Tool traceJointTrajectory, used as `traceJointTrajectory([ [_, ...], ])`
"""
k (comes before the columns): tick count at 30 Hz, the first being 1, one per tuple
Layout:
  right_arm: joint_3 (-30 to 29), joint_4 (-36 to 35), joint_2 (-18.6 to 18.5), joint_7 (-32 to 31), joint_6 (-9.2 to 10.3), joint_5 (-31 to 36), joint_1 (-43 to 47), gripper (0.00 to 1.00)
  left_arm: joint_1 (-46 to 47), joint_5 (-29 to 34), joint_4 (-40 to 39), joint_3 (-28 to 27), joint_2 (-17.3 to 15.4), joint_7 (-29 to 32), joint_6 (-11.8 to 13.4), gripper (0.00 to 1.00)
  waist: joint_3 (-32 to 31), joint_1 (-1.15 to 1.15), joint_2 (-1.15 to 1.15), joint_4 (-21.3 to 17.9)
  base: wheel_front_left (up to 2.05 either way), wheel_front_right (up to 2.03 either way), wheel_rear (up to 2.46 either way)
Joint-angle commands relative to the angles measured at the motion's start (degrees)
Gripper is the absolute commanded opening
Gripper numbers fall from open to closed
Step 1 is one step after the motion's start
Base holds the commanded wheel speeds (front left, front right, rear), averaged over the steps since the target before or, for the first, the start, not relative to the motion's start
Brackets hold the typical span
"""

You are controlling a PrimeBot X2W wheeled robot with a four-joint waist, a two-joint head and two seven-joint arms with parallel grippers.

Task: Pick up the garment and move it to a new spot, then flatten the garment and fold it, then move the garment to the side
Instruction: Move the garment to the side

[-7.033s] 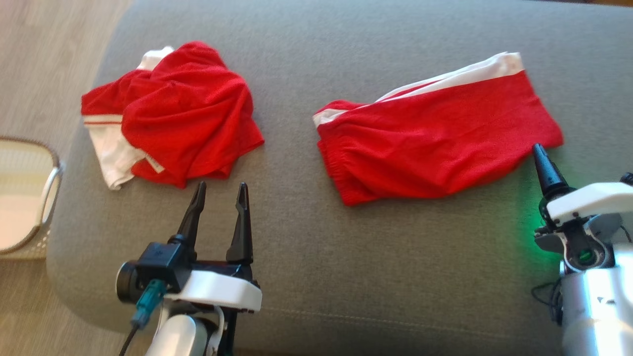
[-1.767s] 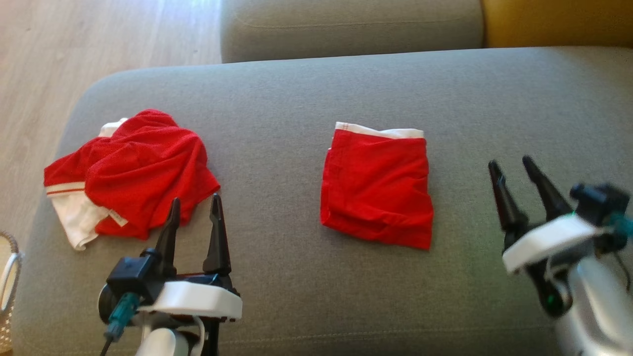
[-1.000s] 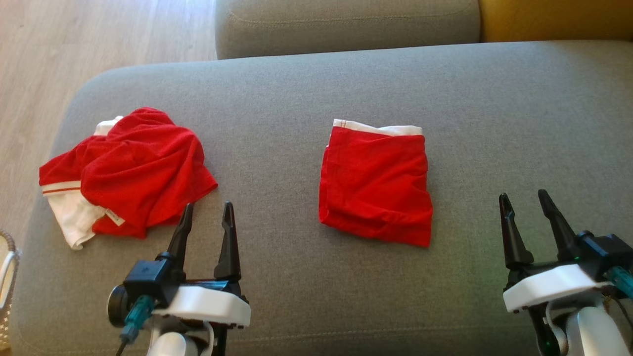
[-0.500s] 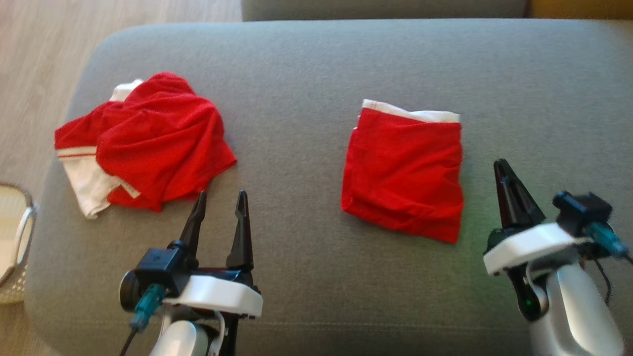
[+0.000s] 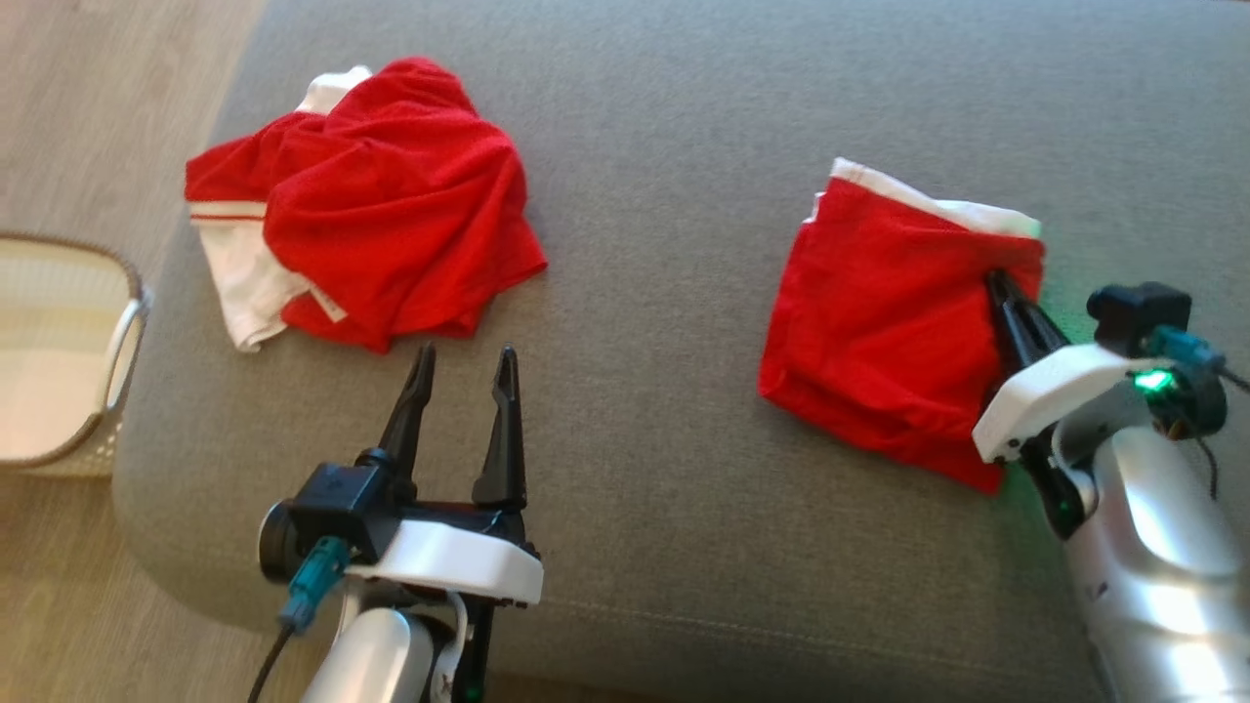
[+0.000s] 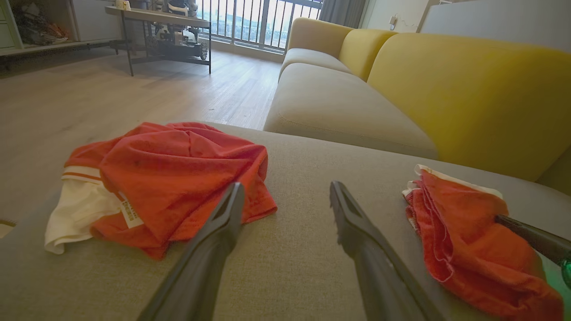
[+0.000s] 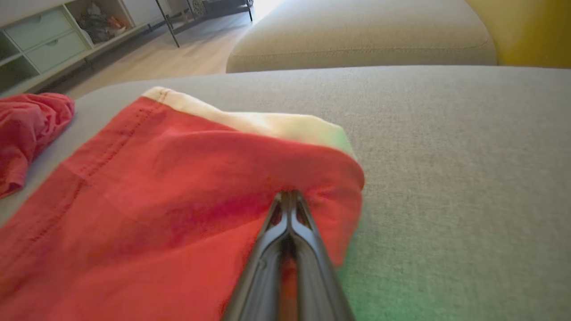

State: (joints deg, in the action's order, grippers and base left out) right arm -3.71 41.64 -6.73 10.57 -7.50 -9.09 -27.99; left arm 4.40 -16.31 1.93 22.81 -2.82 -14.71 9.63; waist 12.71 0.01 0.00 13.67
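So, the garment (image 5: pixel 879 332) is found folded into a rough red square with a white band along its far edge, lying on the right part of the grey cushion (image 5: pixel 664 195). Its right edge is pinched by the right gripper (image 5: pixel 998 283). The jaws are pressed together, and in the right wrist view red cloth is seen puckered around the tips and showing in the slit between the fingers. That edge is bunched up a bit; the rest is laid flat.

Room-wise, lots of bare cushion is left beyond the garment and in the wide strip between it and the pile (image 5: pixel 371 205). The side to the garment's right is taken up by the right arm. The cushion's near edge is seen along the bottom of the head view, with the rounded left corner close to the basket (image 5: pixel 122 332). Wood floor (image 5: pixel 98 98) is seen past the left edge.

The basket is parked on the floor just off that corner. It's cut off by the frame and a pale inside is seen, but its contents can't be told.

The pile, crumpled red and white clothing, is sat at the far left of the cushion, well apart from the garment. The left gripper (image 5: pixel 466 353) is held just on its near side, jaws spread wide with bare cushion between them. A yellow backrest (image 6: pixel 468 89) is seen behind in the left wrist view.
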Motion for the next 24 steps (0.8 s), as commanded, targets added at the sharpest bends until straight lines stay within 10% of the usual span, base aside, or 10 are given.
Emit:
traceJointTrajectory([
  [1,1.33,0.20,-0.60,-0.13,0.01,0.68,-2.71,0.00,2.28,-0.35,-2.17,-1.32,-0.06,-0.29,0.38,1.00,1.22,-0.01,0.00,1.29,0.00,0.00,0.00],
  [24,11.15,8.77,1.56,4.32,0.01,0.85,-9.67,0.00,3.26,-1.68,-2.47,0.66,-0.06,-0.29,1.52,1.00,2.00,-0.01,0.00,4.11,0.00,0.00,0.00],
])
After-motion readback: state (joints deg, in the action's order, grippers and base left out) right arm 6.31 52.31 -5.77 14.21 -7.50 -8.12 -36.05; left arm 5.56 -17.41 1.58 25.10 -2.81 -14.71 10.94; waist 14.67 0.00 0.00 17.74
